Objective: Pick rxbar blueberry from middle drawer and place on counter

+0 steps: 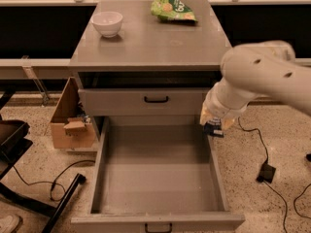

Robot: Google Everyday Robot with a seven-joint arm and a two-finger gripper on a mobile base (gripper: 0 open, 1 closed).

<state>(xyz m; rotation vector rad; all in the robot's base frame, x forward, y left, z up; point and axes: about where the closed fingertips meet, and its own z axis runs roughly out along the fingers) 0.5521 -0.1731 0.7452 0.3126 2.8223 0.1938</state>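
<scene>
Half done, I reckon: the middle drawer (155, 178) looks bare, and the claw (214, 128) hangs by its right wall; it grips something dark. Placing on the table (146, 42) remains.

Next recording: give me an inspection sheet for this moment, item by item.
Surface: counter, grey, two things on it.
Job's things: middle drawer pulled out, floor bare; snack bar not seen inside.
Clutter: white bowl, green snack bag, both on the counter.
Grippers: gripper above the drawer's right wall; something dark at its tip.
Cables: black cable with adapter on floor, right; another cable, left.
Surroundings: cardboard box left of the drawer.
</scene>
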